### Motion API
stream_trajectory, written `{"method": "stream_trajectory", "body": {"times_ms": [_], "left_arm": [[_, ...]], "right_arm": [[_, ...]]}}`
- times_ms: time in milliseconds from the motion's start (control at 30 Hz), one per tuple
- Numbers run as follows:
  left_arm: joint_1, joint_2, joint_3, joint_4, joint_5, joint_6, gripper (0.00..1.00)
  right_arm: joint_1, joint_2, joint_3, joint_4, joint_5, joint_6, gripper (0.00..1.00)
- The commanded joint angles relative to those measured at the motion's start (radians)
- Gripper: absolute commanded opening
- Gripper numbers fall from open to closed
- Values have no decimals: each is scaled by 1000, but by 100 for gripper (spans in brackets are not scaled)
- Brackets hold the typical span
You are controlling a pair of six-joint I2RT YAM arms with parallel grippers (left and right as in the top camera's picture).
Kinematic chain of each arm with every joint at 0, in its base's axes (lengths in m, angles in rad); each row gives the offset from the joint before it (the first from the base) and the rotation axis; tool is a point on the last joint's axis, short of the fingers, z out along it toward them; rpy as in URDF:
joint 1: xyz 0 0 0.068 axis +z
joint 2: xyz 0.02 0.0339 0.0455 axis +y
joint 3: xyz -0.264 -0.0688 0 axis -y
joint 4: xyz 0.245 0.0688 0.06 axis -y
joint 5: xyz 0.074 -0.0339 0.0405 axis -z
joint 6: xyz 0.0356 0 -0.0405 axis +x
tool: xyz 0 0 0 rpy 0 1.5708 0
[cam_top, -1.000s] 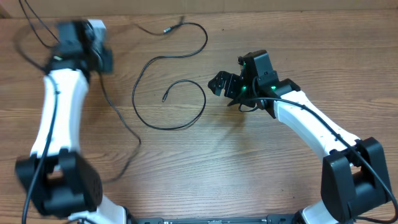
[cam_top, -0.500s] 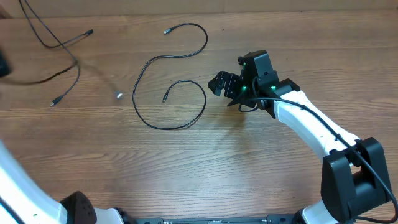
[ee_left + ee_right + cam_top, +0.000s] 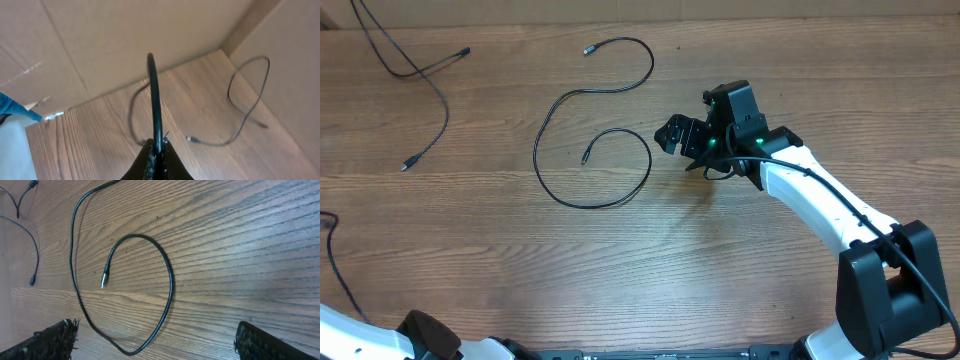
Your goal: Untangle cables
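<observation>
One thin black cable (image 3: 542, 150) lies coiled in a loose spiral mid-table, its plug ends at the top and inside the loop. A second cable (image 3: 442, 110) lies apart at the far left. My right gripper (image 3: 672, 135) stands open just right of the spiral. In the right wrist view the spiral cable (image 3: 170, 287) curves down between the wide-apart fingertips of the right gripper (image 3: 155, 342), touching neither. My left gripper (image 3: 158, 150) is out of the overhead view. It is shut on a black cable (image 3: 154, 90) that arches up from its jaws.
Cardboard walls (image 3: 125, 35) close in the table's corner in the left wrist view, where another cable (image 3: 245, 115) lies on the wood. Part of the left arm (image 3: 420, 340) shows at the bottom left. A thin black line (image 3: 332, 250) hangs at the left edge.
My left arm has swung out of the overhead view from the upper left. The cable it dragged away from the spiral still hangs from the left gripper. The right arm has not moved.
</observation>
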Motion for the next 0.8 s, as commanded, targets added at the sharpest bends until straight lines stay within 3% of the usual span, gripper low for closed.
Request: {"method": "stream_trajectory", "body": {"times_ms": [0, 200, 433, 633, 767], "left_arm": [[10, 38, 15, 49, -4, -32, 4], [6, 127, 15, 186, 37, -23, 4], [-15, 222, 15, 381, 339, 129, 4], [-92, 300, 13, 330, 354, 398, 4], [-131, 386, 13, 241, 336, 440, 5]], "right_arm": [[5, -21, -2, 3, 11, -5, 100], [5, -21, -2, 3, 11, -5, 100], [5, -21, -2, 3, 11, -5, 100], [5, -21, -2, 3, 11, -5, 100], [5, -21, -2, 3, 11, -5, 100]]}}
